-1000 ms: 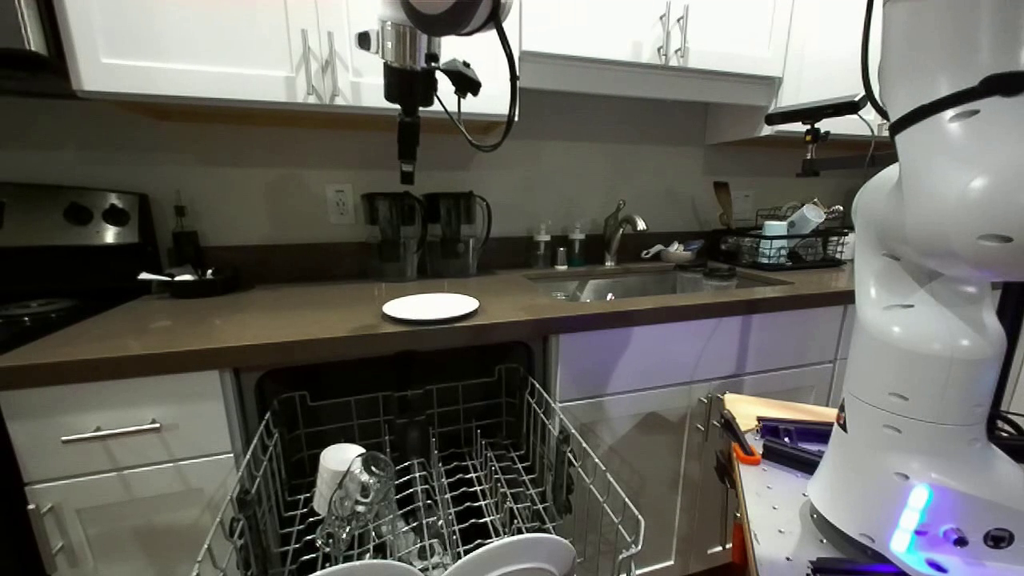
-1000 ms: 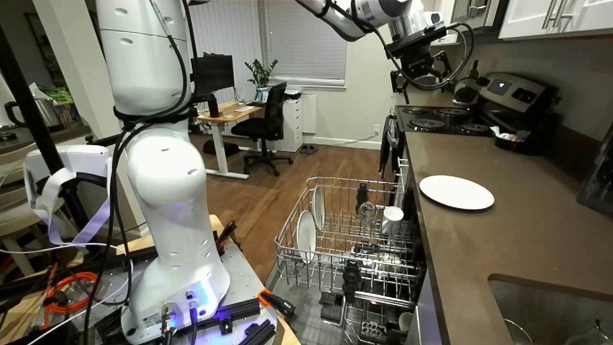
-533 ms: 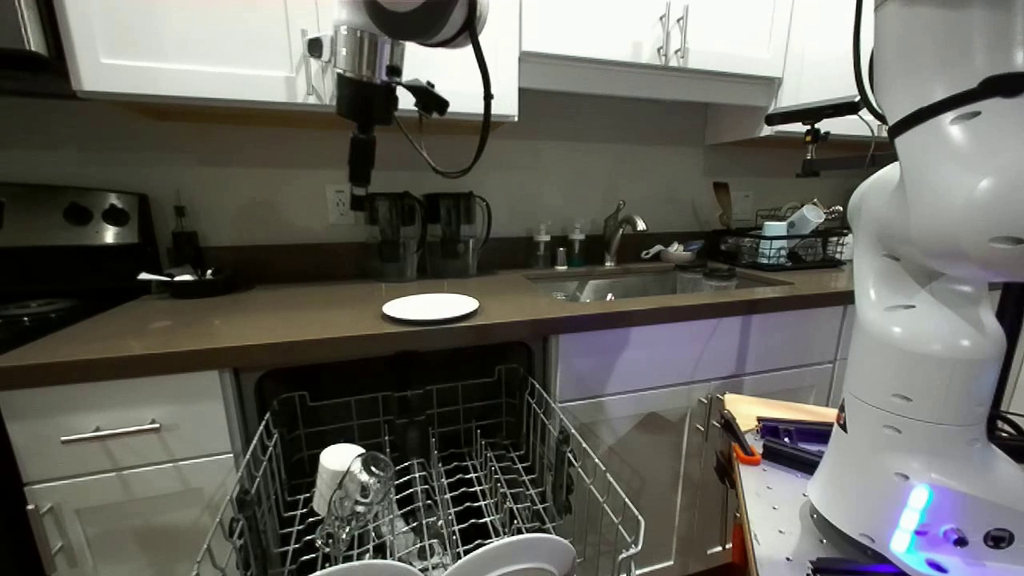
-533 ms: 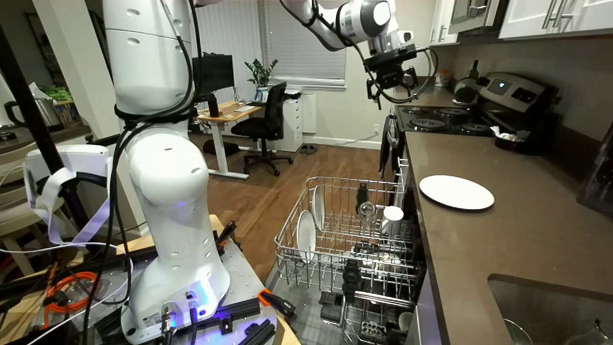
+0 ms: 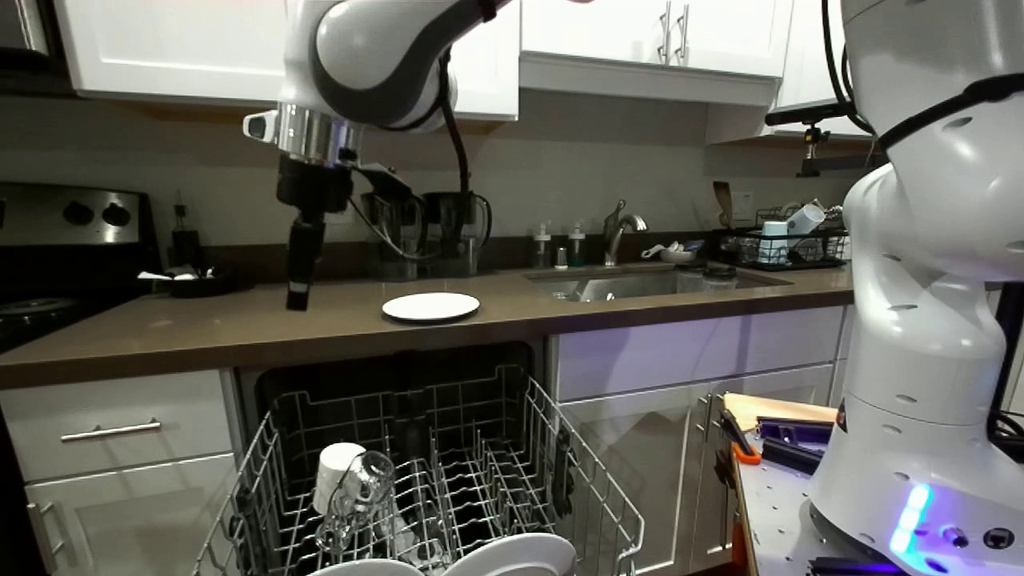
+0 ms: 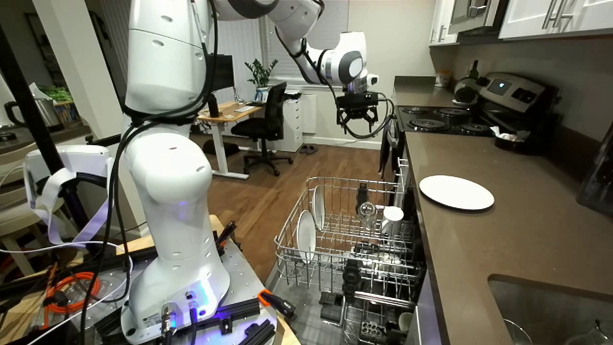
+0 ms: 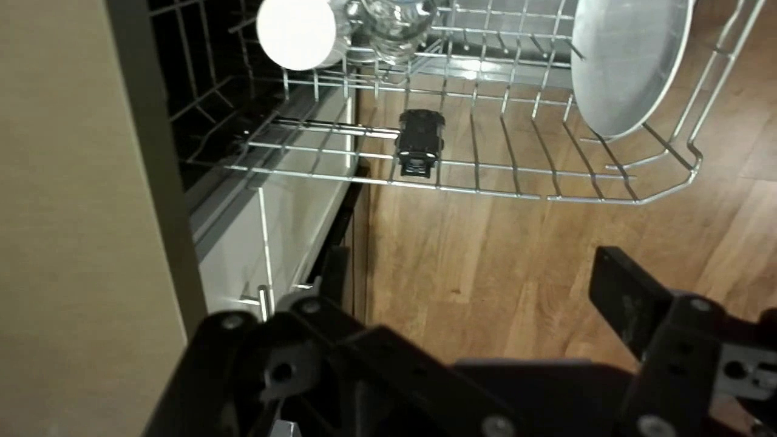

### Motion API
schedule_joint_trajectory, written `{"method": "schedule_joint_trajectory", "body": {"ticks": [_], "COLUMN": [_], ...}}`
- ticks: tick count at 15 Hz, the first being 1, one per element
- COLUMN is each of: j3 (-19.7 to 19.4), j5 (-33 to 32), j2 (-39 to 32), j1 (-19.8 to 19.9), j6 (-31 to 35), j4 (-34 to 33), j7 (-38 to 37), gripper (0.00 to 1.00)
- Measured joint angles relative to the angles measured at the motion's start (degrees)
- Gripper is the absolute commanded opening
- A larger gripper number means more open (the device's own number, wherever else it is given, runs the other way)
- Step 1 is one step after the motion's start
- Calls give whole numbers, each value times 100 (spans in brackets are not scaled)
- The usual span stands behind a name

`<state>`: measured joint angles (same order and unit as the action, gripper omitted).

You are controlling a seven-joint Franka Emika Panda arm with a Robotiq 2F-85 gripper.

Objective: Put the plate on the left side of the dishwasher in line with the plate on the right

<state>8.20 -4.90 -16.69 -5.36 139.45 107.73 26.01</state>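
One pulled-out metal-wire dishwasher rack (image 5: 488, 480); in it, on edge, round white left plate (image 6: 318, 208) (target, my read), near round white right plate (image 6: 306, 236). Probably light, stiff, slick, chippable. Black two-finger gripper (image 7: 471, 270) hangs higher, clear of both, jaws wide apart, nothing between. Suggest pinching target's thin top edge, face to face.

Dishwasher rack (image 5: 596, 462) and two plates (image 5: 512, 556) cut off by the bottom edge in an exterior view. Wrist view: mug (image 7: 295, 30) cut off at top; gripper (image 7: 470, 264) blurred, base cut off below. Sink (image 6: 541, 299) cut off at lower right in an exterior view
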Motion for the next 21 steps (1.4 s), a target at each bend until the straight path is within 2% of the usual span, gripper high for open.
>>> {"method": "schedule_joint_trajectory", "body": {"ticks": [3, 6, 15, 21], "j3": [241, 523, 637, 556], "j5": [672, 985, 975, 570], "j2": [-435, -832, -1004, -1315], "j1": [50, 109, 113, -326], "j6": [637, 961, 884, 871], "j4": [116, 116, 114, 227], "j7": [76, 95, 115, -399], "gripper": [100, 100, 100, 100]}}
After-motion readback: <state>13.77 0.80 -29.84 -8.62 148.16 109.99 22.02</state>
